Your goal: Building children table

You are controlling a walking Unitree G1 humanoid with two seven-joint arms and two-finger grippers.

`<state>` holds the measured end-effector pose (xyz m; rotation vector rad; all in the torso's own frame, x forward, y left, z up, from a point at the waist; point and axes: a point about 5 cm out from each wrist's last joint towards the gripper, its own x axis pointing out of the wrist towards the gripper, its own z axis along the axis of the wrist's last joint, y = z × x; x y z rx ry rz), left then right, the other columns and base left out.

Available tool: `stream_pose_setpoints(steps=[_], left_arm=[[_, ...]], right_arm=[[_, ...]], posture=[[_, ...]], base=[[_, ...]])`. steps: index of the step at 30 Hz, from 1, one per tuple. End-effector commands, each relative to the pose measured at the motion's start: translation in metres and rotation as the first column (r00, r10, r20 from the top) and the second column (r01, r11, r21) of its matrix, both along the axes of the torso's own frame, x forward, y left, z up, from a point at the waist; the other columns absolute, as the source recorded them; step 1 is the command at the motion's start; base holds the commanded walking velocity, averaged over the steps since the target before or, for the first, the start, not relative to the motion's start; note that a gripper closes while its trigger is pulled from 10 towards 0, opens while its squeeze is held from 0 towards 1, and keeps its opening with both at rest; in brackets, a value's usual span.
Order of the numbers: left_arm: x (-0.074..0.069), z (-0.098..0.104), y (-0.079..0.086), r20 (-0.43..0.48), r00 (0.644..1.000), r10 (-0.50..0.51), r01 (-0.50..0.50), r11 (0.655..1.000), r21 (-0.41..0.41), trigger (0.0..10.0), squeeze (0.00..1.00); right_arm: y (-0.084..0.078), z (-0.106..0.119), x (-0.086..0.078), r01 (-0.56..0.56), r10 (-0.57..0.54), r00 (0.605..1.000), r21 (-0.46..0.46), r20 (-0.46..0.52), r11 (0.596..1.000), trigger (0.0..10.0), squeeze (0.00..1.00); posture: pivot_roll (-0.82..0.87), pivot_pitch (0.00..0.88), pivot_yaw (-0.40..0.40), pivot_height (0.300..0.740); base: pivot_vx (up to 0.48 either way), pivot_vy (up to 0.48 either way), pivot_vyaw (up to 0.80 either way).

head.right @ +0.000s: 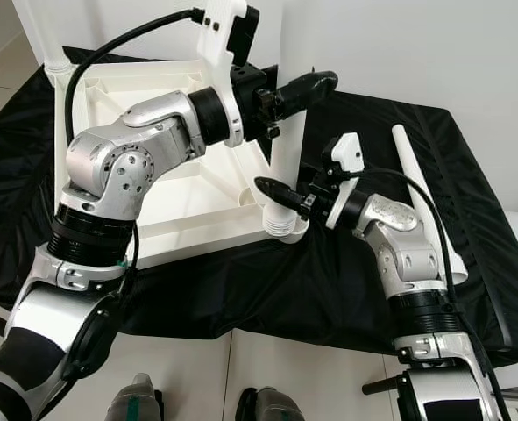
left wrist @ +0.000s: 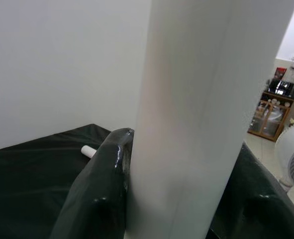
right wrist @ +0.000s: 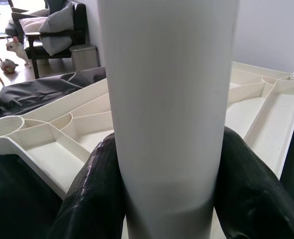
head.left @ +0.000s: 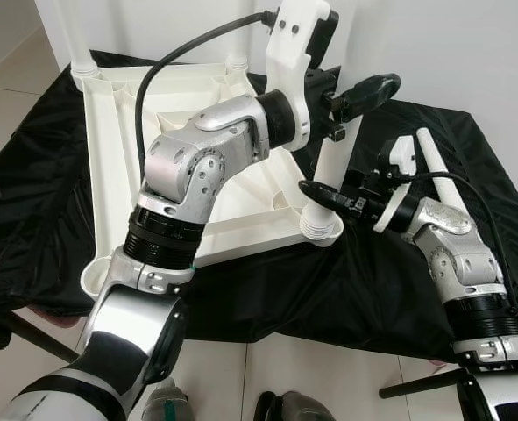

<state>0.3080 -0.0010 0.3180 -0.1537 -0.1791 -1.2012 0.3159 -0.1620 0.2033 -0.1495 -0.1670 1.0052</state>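
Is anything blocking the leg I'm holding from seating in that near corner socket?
Nothing visible. Left gripper and right gripper both clamp the upright white leg, whose lower end is just above the corner socket of the upturned tabletop.

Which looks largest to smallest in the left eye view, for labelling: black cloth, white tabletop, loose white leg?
1. Black plastic cloth, spread widest.
2. Upturned white ribbed plastic tabletop.
3. Loose white plastic tube leg, lying on the cloth, smallest.
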Motion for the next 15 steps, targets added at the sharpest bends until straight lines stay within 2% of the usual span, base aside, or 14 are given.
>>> stream_pose_setpoints(steps=[1,2,4,5,6,7,11,12,15], left_arm=[[-0.012,0.007,-0.013,0.046,0.992,-0.118,0.118,0.993,0.017,0.0,0.0],[-0.011,0.007,-0.013,0.051,0.993,-0.103,0.101,0.994,0.031,10.0,0.0],[-0.011,0.008,-0.013,0.061,0.994,-0.088,0.086,0.995,0.04,10.0,0.0],[-0.01,0.008,-0.013,0.069,0.995,-0.072,0.069,0.996,0.048,10.0,0.0],[-0.01,0.008,-0.013,0.069,0.995,-0.072,0.069,0.996,0.048,10.0,0.0],[-0.009,0.01,-0.013,0.08,0.996,-0.045,0.041,0.998,0.051,10.0,0.0],[-0.006,0.012,-0.012,0.106,0.994,0.016,-0.022,0.998,0.056,10.0,0.0],[-0.002,0.014,-0.01,0.129,0.988,0.085,-0.092,0.995,0.05,10.0,0.0],[0.0,0.015,-0.009,0.142,0.981,0.13,-0.137,0.99,0.04,10.0,0.0]], right_arm=[[-0.005,0.003,0.004,0.044,-0.044,0.999,-0.028,0.015,0.999,10.0,0.0],[-0.005,0.002,0.006,0.056,-0.056,0.998,-0.014,-0.005,0.998,10.0,0.0],[-0.006,0.003,0.007,0.064,-0.064,0.998,-0.003,-0.013,0.998,10.0,0.0],[-0.006,0.003,0.008,0.078,-0.078,0.997,0.004,-0.015,0.997,10.0,0.52],[-0.006,0.003,0.008,0.078,-0.078,0.997,0.004,-0.015,0.997,10.0,0.52],[-0.006,0.003,0.009,0.085,-0.085,0.996,0.013,-0.024,0.996,10.0,1.0],[-0.005,0.003,0.01,0.12,-0.12,0.993,0.012,-0.001,0.993,10.0,1.0],[-0.003,0.004,0.014,0.186,-0.187,0.982,0.035,0.019,0.982,10.0,1.0],[0.0,0.005,0.016,0.23,-0.232,0.972,0.053,0.027,0.972,10.0,1.0]], posture=[[0.08,0.015,-0.104,0.74],[0.08,0.014,-0.105,0.74],[0.08,0.014,-0.105,0.74],[0.08,0.014,-0.106,0.74],[0.08,0.014,-0.106,0.74],[0.08,0.012,-0.108,0.74],[0.08,0.01,-0.109,0.74],[0.08,0.008,-0.113,0.74],[0.08,0.009,-0.114,0.74]], base=[[0.0,0.0,0.0],[0.0,0.0,0.0],[0.0,0.0,0.0],[0.0,0.0,0.0],[0.0,0.0,0.0],[0.0,0.0,0.0],[0.0,0.0,0.0],[0.0,0.0,0.0],[0.0,0.0,0.0]])
